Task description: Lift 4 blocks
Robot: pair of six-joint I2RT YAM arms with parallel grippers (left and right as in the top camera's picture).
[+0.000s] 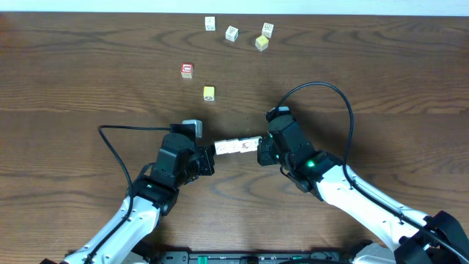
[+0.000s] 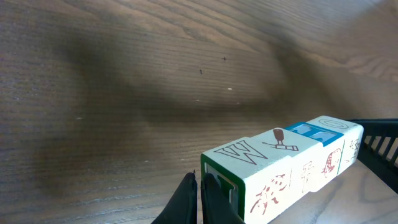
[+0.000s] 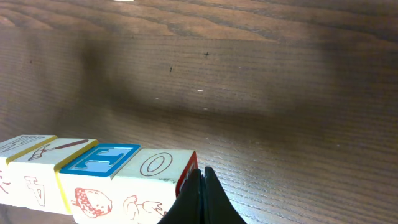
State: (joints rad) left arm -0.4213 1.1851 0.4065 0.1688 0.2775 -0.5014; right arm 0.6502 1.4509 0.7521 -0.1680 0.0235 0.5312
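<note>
Four blocks [image 1: 237,146] in a single straight row, face to face, squeezed lengthwise between the two arms near the front middle of the table [image 1: 73,59]. Pushes on the row's left end with the left gripper [image 2: 199,186], black tapered fingers closed tight together with nothing between them, tips against a green-framed end face. Meets the opposite end with the right gripper [image 3: 203,183], likewise fully closed on nothing, tips at a red-edged face. Seems to hang clear of the wood, judging by the soft dark shadow band on the tabletop in both wrist views, though cannot tell for sure. Beyond the row, toward the far side and well apart from it: a yellow cube [image 1: 209,92], nearest; a red cube [image 1: 187,70] just past that, to its left; farther off, near the far edge, three white cubes [image 1: 231,33] and a second yellow cube [image 1: 261,42] just beside the rightmost white one. Black cable [image 1: 315,88] arching over the right arm, a second cable [image 1: 117,136] trailing left of the left arm. Cream, matte cube faces with crisp edges: a brown W, a small tool drawing, a blue-framed letter and an outlined O on top; red line drawings on the sides. Dark brown tabletop, fine streaky grain, faint sheen.
</note>
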